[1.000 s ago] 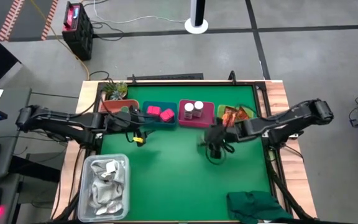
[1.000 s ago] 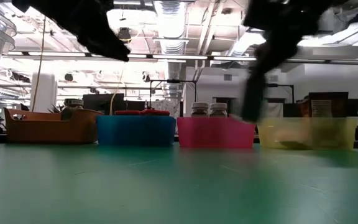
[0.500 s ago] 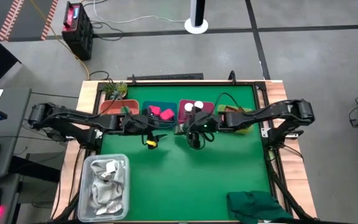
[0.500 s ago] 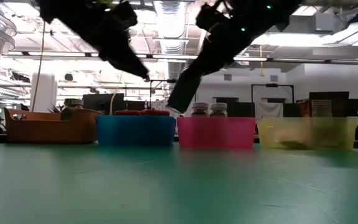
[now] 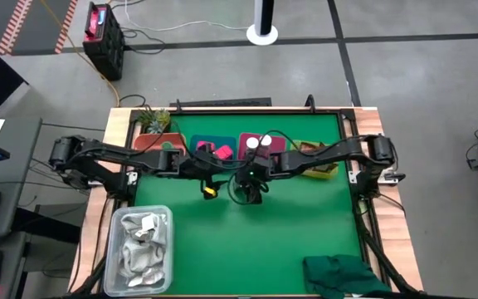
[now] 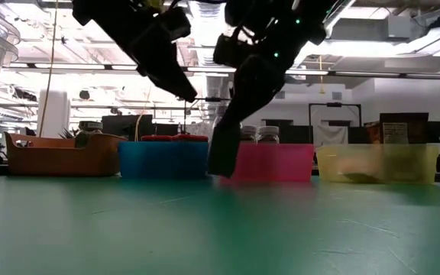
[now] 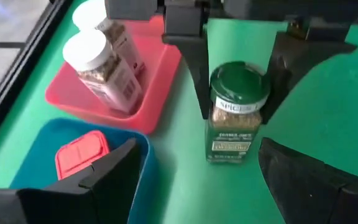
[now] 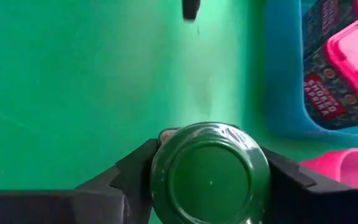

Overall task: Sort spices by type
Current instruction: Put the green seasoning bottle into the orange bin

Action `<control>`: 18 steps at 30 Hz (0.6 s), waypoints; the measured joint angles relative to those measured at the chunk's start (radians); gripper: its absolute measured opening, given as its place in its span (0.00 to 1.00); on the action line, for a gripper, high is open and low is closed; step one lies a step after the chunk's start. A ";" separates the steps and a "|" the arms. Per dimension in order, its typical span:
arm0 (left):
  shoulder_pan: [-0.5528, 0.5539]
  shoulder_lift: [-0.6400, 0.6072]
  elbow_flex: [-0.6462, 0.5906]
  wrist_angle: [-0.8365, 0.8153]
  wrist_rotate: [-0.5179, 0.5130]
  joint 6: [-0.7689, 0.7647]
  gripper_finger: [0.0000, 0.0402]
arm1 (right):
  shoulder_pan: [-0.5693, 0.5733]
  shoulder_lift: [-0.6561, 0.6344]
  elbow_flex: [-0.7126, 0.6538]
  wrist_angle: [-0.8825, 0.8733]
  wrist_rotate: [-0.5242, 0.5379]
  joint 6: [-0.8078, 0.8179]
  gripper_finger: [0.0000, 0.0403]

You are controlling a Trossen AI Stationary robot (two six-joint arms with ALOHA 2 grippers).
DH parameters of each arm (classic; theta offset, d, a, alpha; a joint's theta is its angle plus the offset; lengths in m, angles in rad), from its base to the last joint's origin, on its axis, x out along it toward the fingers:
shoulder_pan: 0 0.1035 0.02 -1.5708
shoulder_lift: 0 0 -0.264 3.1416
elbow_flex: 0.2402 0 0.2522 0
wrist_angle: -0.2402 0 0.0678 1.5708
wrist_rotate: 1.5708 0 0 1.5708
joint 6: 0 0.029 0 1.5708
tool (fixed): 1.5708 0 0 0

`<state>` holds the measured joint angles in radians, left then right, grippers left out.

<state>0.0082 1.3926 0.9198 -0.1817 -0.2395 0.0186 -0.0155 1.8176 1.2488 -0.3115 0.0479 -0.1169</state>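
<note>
A green-capped glass jar (image 7: 237, 112) is held up above the green bench (image 5: 247, 241), just in front of the pink tray (image 7: 157, 74) and the blue tray (image 7: 73, 168). The right gripper (image 5: 249, 184) has its jaws around the jar, one on each side of the cap, touching it. The left gripper (image 5: 209, 187) hangs just beside, jaws wide open and holding nothing.

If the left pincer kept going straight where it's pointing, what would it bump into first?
Probably the green-lidded glass spice jar, which is held up above the green table mat straight ahead of the open left pincer, with the right pincer astride it. Depth is hard to judge.
</note>
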 joint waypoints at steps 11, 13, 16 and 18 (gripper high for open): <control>0.000 0.000 0.000 0.008 0.000 -0.010 0.78 | -0.014 -0.023 0.008 0.001 0.000 -0.015 0.74; 0.000 0.000 0.000 0.017 0.000 -0.013 0.78 | -0.013 -0.046 0.012 -0.013 0.000 -0.024 0.76; 0.000 0.000 0.000 0.025 0.000 -0.017 0.78 | -0.014 -0.098 0.011 -0.073 0.002 -0.031 0.77; 0.000 0.000 0.000 0.028 0.000 -0.016 0.78 | -0.017 -0.134 0.006 -0.117 0.002 -0.030 0.78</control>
<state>0.0082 1.3922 0.9199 -0.1540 -0.2394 0.0025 -0.0328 1.6832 1.2544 -0.4286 0.0502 -0.1471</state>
